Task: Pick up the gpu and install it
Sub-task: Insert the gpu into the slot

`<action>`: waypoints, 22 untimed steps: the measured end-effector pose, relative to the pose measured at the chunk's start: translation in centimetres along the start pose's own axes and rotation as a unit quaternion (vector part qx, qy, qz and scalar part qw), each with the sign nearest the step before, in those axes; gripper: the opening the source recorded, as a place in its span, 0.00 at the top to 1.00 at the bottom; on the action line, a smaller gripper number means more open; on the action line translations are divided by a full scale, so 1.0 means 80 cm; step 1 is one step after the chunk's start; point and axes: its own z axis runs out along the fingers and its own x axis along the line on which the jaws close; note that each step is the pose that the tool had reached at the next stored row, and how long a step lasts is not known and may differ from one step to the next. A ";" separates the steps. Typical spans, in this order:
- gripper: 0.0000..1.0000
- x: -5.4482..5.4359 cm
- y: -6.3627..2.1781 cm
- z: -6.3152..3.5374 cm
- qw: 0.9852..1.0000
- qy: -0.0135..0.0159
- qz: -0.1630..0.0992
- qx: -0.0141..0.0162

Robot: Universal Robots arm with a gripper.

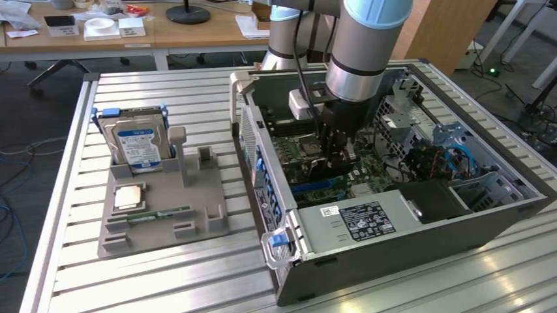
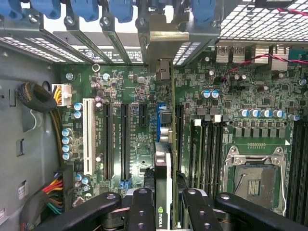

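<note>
Gpu [image 2: 163,192] pinched edge-up between the jaws, low inside the open case [image 1: 374,261], right at the long slots [image 2: 107,139] of the green board [image 2: 134,120], silver end [image 2: 161,43] by the blue clips [image 2: 86,8]. Off to the exterior view's left, drive [image 1: 139,145] standing in a gray holder [image 1: 165,225], small green stick [image 1: 161,214] standing on edge there too, on the slatted surface [image 1: 70,274], well apart from the case.

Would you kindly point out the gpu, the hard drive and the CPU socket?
gpu [image 2: 162,183]: wrist view, its black cooler edge.
hard drive [image 1: 139,145]: exterior view, its blue-white label.
CPU socket [image 2: 253,179]: wrist view, its open middle.
</note>
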 end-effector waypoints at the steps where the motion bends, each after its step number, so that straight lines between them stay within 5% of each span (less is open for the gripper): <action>1: 0.73 0.000 0.000 0.000 1.000 0.000 0.000 0.000; 22: 0.73 0.003 0.005 0.004 1.000 0.000 0.000 0.000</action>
